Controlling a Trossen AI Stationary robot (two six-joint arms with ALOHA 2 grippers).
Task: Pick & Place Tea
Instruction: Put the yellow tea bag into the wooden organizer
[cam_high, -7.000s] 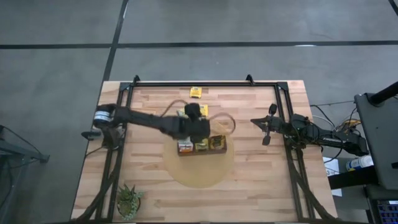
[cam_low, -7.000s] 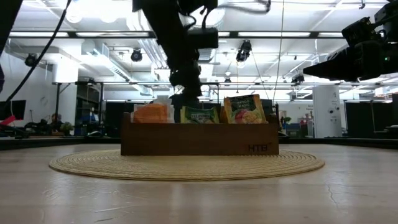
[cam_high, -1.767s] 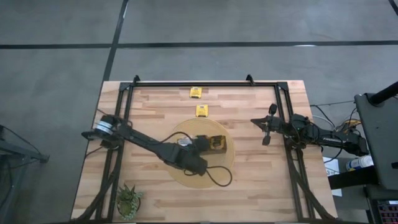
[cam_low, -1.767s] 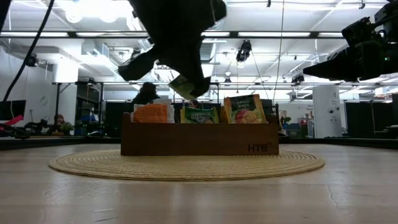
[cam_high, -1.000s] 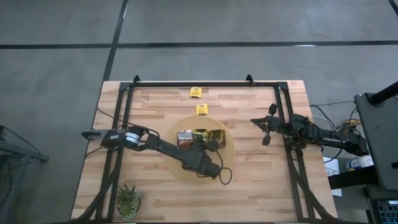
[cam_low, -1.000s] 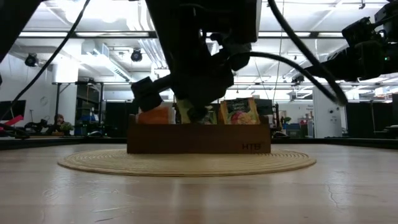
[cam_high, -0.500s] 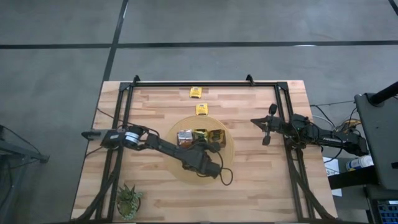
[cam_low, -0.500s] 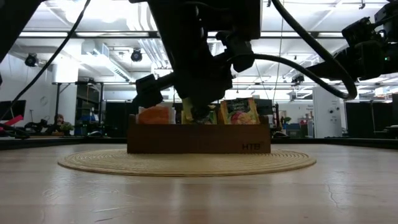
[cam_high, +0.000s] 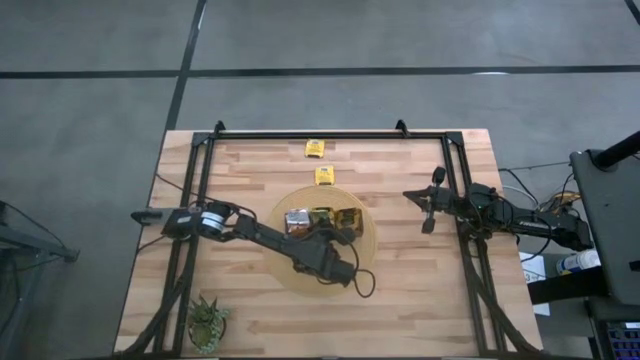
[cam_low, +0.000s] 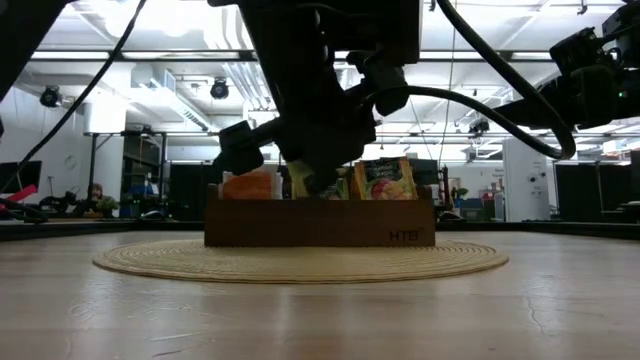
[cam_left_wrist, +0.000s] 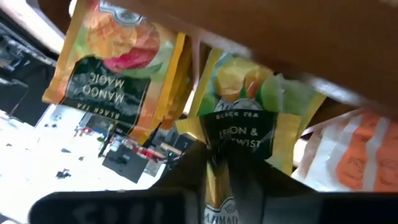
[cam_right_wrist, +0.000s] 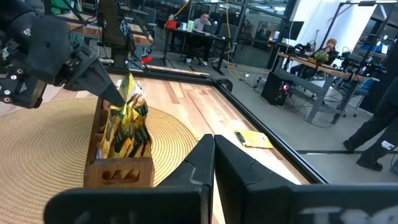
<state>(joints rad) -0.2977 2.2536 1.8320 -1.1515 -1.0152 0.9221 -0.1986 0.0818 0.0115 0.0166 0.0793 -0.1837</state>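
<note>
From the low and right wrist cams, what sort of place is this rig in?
Probably a large open lab or workshop: ceiling light strips above exposed ducts, rows of desks with people seated at monitors, and a bare concrete floor around the wooden table.

1. The surface (cam_high: 420, 290) is pale wood in jointed planks, smooth with a faint sheen.
2. The round mat (cam_low: 300, 262) looks woven from straw-like fibre in coiled ridges, rough and matt.
3. The box (cam_low: 320, 222) is dark-brown wood, smooth and matt.
4. The tea sachets (cam_left_wrist: 245, 118) look like printed paper or foil, slightly glossy and creased.
5. The frame (cam_high: 330, 133) around the surface is black metal tubing, matt.
6. The fingers (cam_right_wrist: 186, 171) of the right arm look like dark, matt plastic.
7. The floor (cam_high: 100, 60) looks like smooth grey concrete.
</note>
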